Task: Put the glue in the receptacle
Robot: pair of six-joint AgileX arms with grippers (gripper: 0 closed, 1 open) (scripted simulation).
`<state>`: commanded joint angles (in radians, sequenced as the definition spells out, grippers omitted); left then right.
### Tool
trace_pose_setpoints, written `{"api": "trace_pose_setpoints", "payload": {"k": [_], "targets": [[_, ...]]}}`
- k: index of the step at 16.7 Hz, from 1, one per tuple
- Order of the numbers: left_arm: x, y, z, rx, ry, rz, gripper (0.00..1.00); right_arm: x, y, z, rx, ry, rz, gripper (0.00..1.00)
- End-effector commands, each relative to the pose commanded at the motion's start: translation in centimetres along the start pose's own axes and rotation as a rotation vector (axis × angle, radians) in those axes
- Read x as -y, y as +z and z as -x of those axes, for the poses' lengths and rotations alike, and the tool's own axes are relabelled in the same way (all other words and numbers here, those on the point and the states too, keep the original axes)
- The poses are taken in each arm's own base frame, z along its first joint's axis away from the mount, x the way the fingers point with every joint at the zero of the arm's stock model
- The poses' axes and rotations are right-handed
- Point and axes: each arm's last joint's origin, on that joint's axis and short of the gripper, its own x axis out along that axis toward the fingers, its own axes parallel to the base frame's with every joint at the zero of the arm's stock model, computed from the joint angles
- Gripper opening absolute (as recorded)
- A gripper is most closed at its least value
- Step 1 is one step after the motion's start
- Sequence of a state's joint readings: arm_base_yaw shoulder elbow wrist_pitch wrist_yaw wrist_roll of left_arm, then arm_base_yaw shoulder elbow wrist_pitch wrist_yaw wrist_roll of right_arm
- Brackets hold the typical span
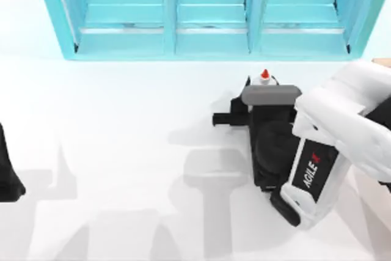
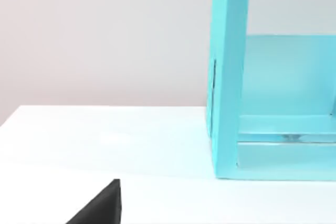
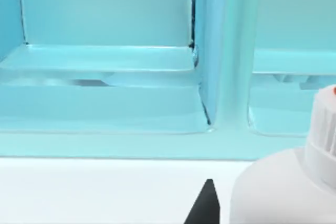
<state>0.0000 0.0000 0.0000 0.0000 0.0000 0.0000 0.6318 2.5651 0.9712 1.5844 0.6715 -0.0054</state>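
The right pincer (image 1: 264, 85) reaches from the table's (image 1: 122, 151) right side toward its far edge, at the glue (image 1: 265, 76); whether it pinches the bottle I cannot tell. Just beyond stands the turquoise shelf unit (image 1: 208, 41). The left arm (image 1: 7, 175) sits parked at the left edge.

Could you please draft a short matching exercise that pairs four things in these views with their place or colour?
Things:
1. glue
2. shelf unit
3. right end effector
4. left arm

Descriptions:
A. turquoise, three compartments, along the table's far edge
B. dark, at the table's left edge
C. white bottle with an orange-red cap, in front of the shelf unit
D. right of the table's centre, at the glue

Pairs: 1-C, 2-A, 3-D, 4-B
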Motion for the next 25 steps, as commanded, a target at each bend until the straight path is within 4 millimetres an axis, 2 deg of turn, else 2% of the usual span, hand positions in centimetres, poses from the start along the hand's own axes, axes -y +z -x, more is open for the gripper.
{"api": "trace_pose_setpoints", "payload": {"k": [4, 25], "targets": [[0.0, 0.0, 0.0, 0.0, 0.0, 0.0, 1.0, 0.0, 0.3, 0.0, 0.0, 0.0, -0.001, 0.0], [0.0, 0.0, 0.0, 0.0, 0.0, 0.0, 1.0, 0.1, 10.0, 0.1, 0.0, 0.002, -0.001, 0.0]]}}
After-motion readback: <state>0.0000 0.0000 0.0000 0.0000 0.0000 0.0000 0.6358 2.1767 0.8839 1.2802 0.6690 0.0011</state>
